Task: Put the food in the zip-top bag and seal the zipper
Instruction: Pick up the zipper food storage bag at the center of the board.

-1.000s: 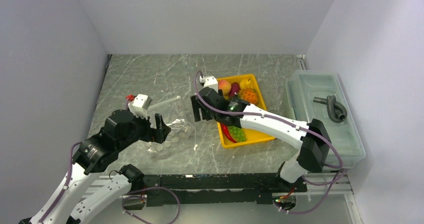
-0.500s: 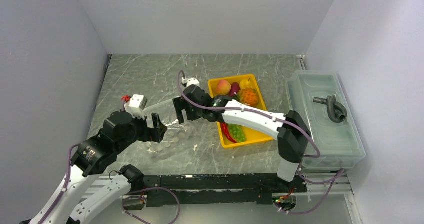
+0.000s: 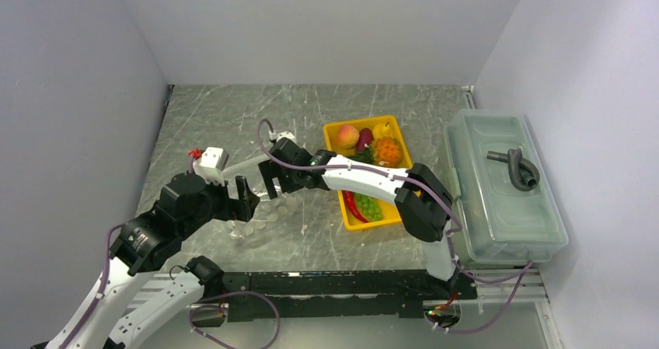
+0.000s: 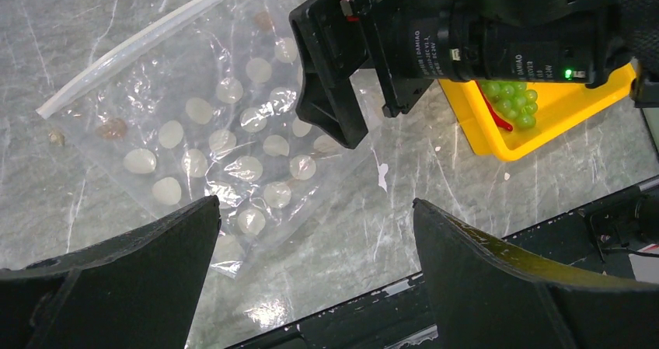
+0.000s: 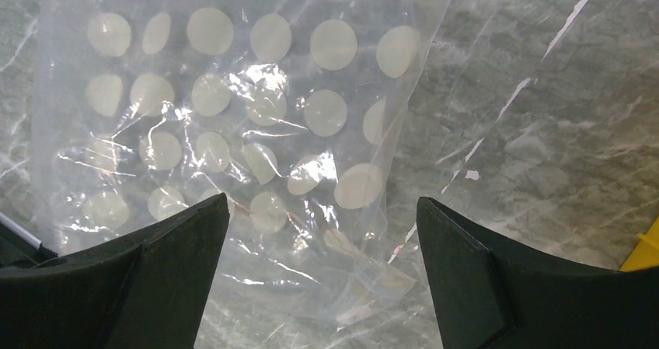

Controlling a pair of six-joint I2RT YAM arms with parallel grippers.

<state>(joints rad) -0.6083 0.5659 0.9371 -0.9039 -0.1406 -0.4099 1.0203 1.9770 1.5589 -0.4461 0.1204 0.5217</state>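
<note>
Though none of the food [image 3: 374, 150] is inside the zip-top bag [image 3: 273, 207] yet, both arms are close to the bag. From the top camera, the bag lies flat on the tabletop [image 3: 225, 116], at about 9 o'clock from the yellow tray [image 3: 406, 211]. All the food I can see sits in that tray: the peach [image 3: 349, 137], the purple piece [image 3: 364, 140], the yellow pear [image 3: 381, 130], the pineapple [image 3: 387, 151], the red chilli [image 3: 353, 206] and the green grapes [image 3: 371, 207]. The left fingers [image 3: 242, 196] hang at the bag's 8 o'clock side and the right fingers [image 3: 272, 183] at its 2 o'clock side. A see-through bin [image 3: 497, 209] stands at 3 o'clock from the tray. From the left wrist camera, the left fingers are spread wide and hold nothing, and the dotted bag lies below them. The zipper [image 4: 140, 42] runs along the bag's edge toward 11 o'clock. I cannot tell if it is pressed shut or open. The right arm's black end hangs over the bag at 1 o'clock. From the right wrist camera, the right fingers are spread wide too, with nothing between them, and the bag fills the view from 9 o'clock to 12 o'clock. The bag looks empty. So I think the job is just at its start: the bag must be opened, each piece put in, and the zipper pressed shut.
</note>
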